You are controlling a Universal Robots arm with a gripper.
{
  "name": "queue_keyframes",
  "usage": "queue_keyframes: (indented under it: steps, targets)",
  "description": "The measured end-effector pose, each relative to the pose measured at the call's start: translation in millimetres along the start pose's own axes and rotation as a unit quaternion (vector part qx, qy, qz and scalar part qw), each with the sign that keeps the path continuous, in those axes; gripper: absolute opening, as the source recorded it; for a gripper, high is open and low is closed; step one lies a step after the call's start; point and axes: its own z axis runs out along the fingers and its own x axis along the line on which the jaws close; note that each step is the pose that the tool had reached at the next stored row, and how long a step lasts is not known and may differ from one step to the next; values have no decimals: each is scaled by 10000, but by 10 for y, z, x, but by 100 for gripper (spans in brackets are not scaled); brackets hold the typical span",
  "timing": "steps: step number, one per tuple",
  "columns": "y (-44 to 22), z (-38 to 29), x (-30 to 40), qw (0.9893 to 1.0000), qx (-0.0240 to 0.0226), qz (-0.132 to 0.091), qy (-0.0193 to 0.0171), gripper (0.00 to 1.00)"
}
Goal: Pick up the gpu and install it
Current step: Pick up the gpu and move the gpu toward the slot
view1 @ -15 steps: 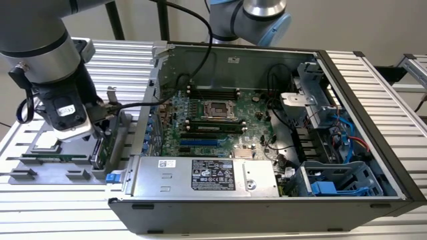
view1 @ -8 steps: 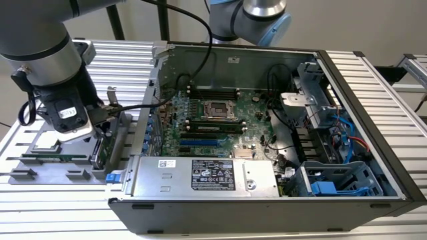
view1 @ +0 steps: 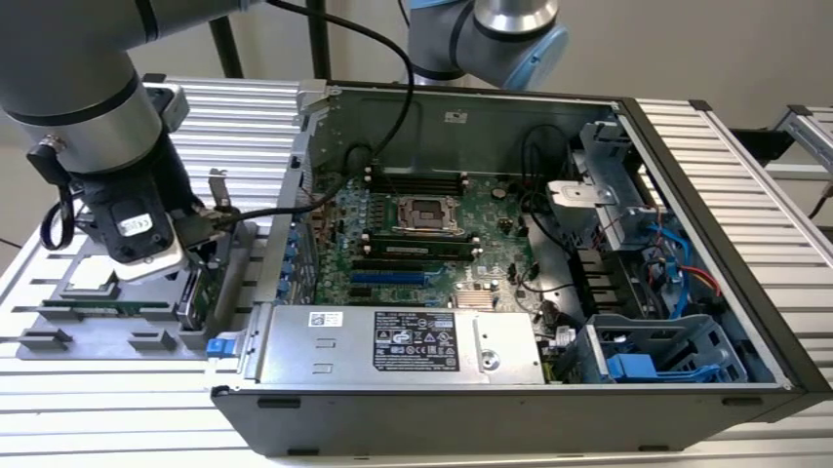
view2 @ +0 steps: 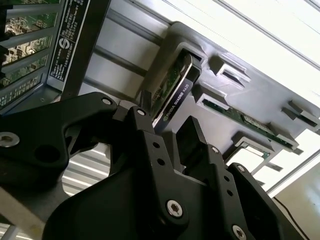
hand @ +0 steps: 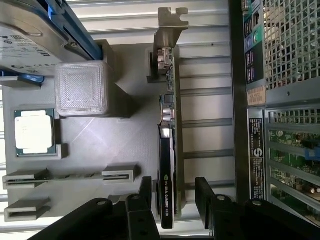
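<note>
- In the exterior view the grey parts tray [view1: 92, 336] lies at about nine o'clock from the open computer case [view1: 521, 409], and the arm stands over this tray.
- The gpu [hand: 167, 150] stands on its long edge in a slot of the tray and is not yet lifted. In the exterior view its long axis runs roughly from twelve to six o'clock, with the silver end bracket [hand: 169, 25] at the twelve o'clock end.
- The gripper [hand: 172, 200] is open and holds nothing. Both wrist views show one finger on each flat face of the card, near it, with a gap on both sides.
- The fingers [hand: 145, 192] straddle the end of the card away from the bracket, so I judge the closing line crosses the long axis squarely.
- The motherboard [view1: 416, 234] lies at about three o'clock from the gripper in the exterior view, well apart from the card.
</note>
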Motion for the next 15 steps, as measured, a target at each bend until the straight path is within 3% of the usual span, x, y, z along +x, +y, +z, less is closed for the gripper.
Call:
queue_keyframes:
  steps: [15]
  targets:
    - [46, 143, 34, 10000, -1, -1, -23, 100]
